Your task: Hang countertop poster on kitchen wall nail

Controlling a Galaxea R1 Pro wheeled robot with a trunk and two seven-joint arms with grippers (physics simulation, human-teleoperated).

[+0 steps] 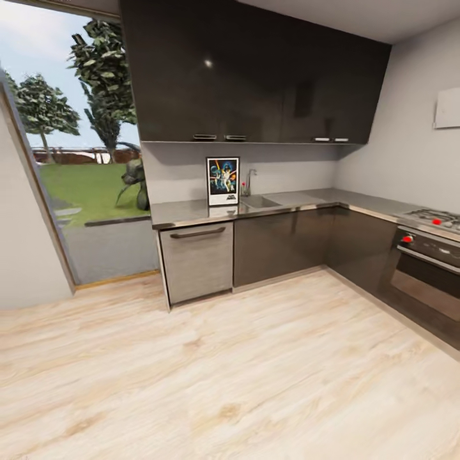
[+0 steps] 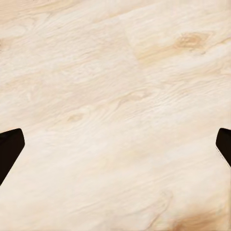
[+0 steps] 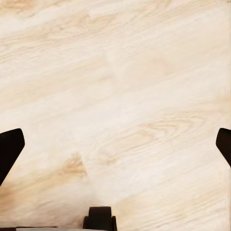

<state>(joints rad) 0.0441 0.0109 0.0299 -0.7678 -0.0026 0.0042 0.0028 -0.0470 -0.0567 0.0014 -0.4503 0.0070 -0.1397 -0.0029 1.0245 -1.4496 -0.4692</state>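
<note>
The Star Wars poster [image 1: 223, 181] stands upright on the grey kitchen countertop [image 1: 191, 212], leaning against the pale wall just left of the sink and tap [image 1: 250, 181]. It is far across the wooden floor from me. My left gripper [image 2: 115, 149] is open over bare light wood floor, its dark fingertips [image 2: 9, 149] far apart at the frame's sides. My right gripper [image 3: 115, 149] is likewise open above the floor, holding nothing. No nail can be made out on the walls at this distance.
Dark cabinets run under and over the countertop, with a grey dishwasher front [image 1: 197, 260] at the left end. An oven and hob [image 1: 429, 255] stand on the right run. A large glass opening [image 1: 83, 191] to a garden is at left. Wood floor [image 1: 223, 370] stretches between.
</note>
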